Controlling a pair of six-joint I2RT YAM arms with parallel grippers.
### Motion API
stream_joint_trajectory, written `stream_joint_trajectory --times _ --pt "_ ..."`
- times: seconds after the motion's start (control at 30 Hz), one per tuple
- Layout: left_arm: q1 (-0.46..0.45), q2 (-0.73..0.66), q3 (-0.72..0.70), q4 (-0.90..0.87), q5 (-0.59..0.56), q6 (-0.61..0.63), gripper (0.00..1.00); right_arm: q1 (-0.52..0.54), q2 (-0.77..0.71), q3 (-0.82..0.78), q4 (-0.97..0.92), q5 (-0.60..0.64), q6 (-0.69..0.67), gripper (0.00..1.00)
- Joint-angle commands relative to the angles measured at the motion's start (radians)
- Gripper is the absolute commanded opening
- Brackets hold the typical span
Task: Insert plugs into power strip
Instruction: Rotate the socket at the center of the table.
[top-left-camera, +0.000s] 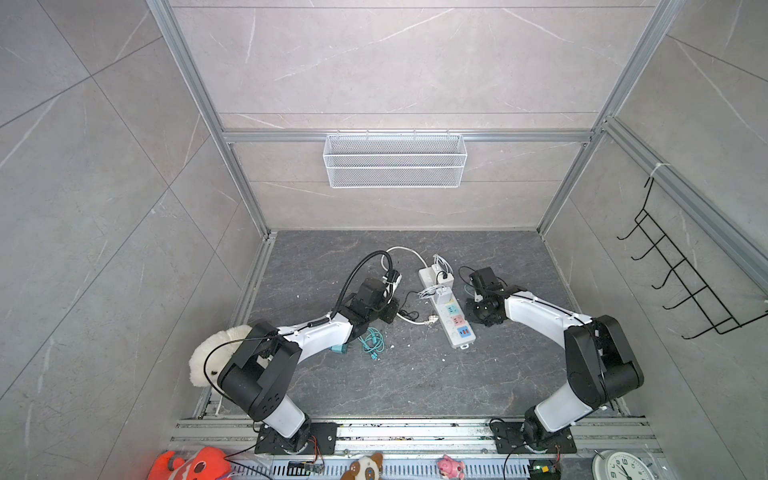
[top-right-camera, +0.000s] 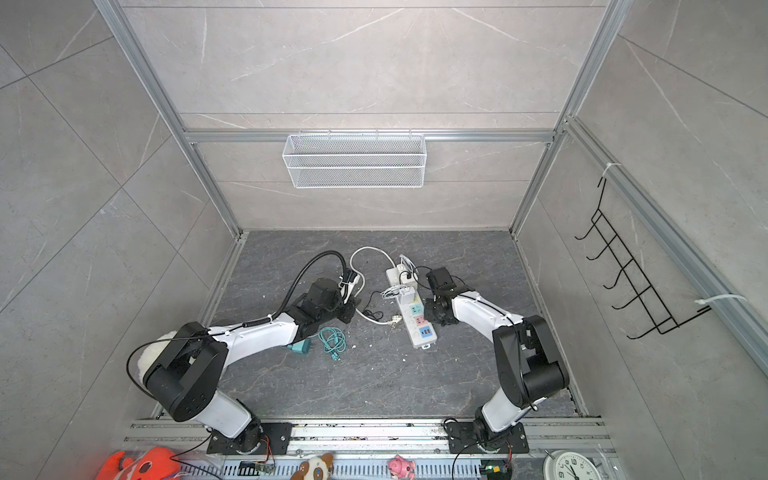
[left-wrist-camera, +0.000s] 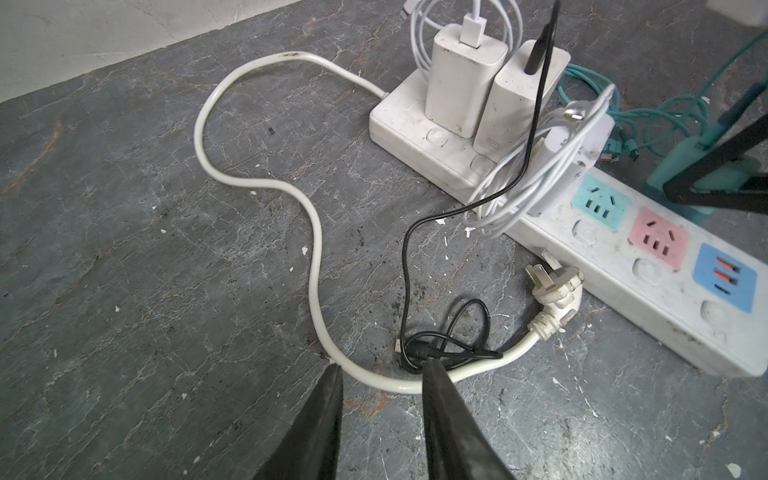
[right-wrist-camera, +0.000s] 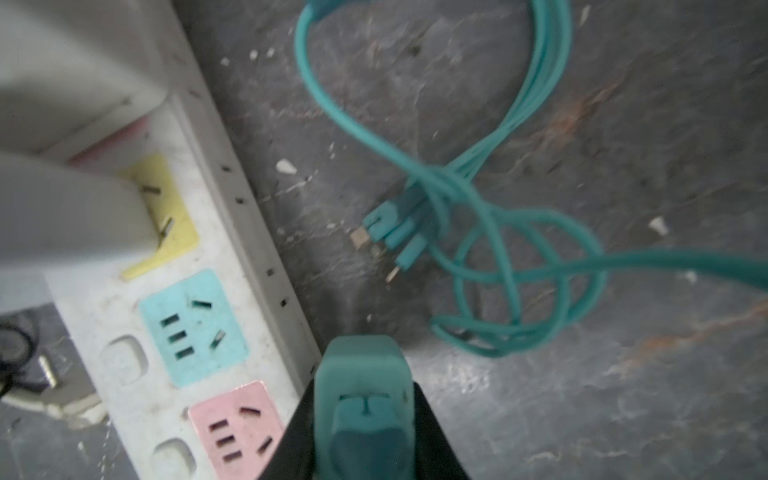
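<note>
The white power strip (top-left-camera: 448, 309) (top-right-camera: 417, 318) lies mid-table, its cord looping left. Three white plugs (left-wrist-camera: 461, 79) stand in its far sockets; the teal socket (right-wrist-camera: 193, 328), the pink socket (right-wrist-camera: 235, 428) and the blue one are free. My right gripper (right-wrist-camera: 361, 386) is shut on a teal plug (right-wrist-camera: 363, 407), held just beside the strip's edge near those sockets, its teal cable (right-wrist-camera: 498, 232) trailing on the table. My left gripper (left-wrist-camera: 382, 365) is open and holds nothing, its tips at the strip's thick cord (left-wrist-camera: 316, 249). Another teal plug (top-left-camera: 338, 350) lies by the left arm.
The cord's pronged plug (left-wrist-camera: 552, 286) and a black cable tangle (left-wrist-camera: 444, 349) lie in front of the left gripper. A teal cable coil (top-left-camera: 371, 340) sits by the left forearm. A wire basket (top-left-camera: 395, 160) hangs on the back wall, a hook rack (top-left-camera: 685, 266) on the right wall.
</note>
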Motion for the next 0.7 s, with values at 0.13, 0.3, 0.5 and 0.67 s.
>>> stream_joint_trajectory --times 0.13,0.3,0.5,0.67 --pt "-0.003 -0.053 -0.017 0.032 0.014 0.007 0.36 0.138 -0.085 -0.087 0.023 -0.008 0.161 0.03" --pt "-0.003 -0.059 -0.030 0.036 0.053 0.010 0.36 0.216 -0.138 -0.082 0.003 0.233 0.190 0.03" --pt "-0.003 -0.067 -0.073 0.091 0.087 -0.011 0.36 0.289 -0.124 0.008 -0.006 0.393 0.197 0.03" --pt "-0.003 -0.049 -0.110 0.145 0.122 -0.039 0.36 0.303 -0.047 0.045 0.125 0.289 0.135 0.04"
